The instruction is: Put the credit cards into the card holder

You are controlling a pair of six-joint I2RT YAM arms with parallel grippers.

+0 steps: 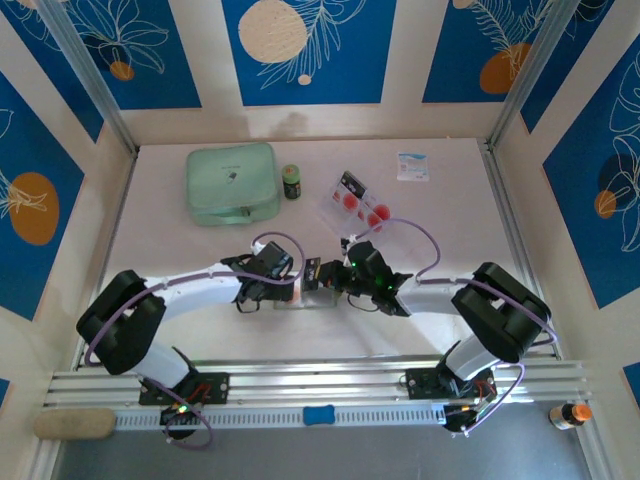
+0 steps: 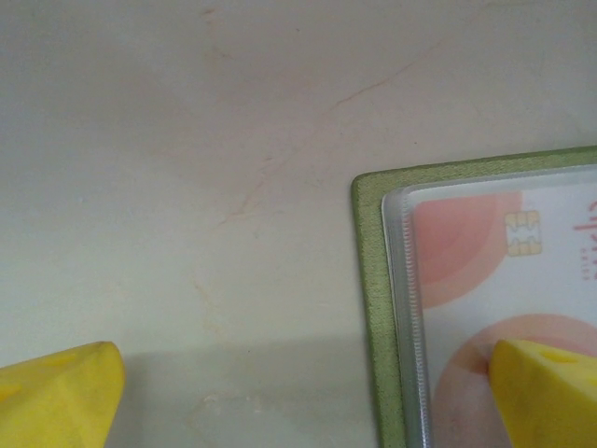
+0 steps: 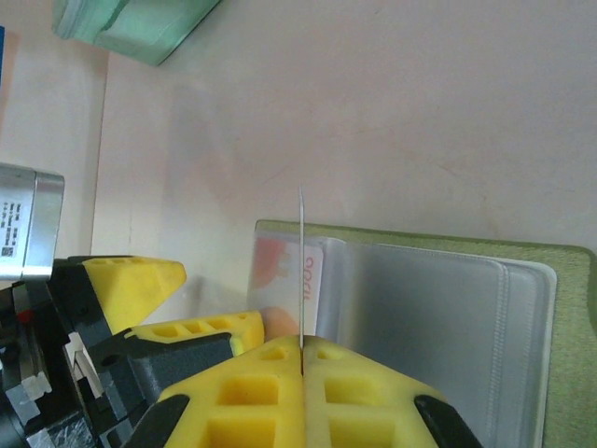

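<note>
From above, the left gripper [image 1: 264, 285] and right gripper [image 1: 333, 279] meet over the open holder [image 1: 318, 299], with the spare cards [image 1: 365, 208] well apart behind. At the left wrist the fingers [image 2: 56, 397] stand wide, one tip over a sleeve [image 2: 410, 308] with a filed card [image 2: 466, 247] inside. At the right wrist the fingers [image 3: 252, 373] are clamped on a held card [image 3: 301, 261], edge-on above the sleeves; should it miss the slot, or the left tip pinch the mouth shut, it may buckle or skid.
</note>
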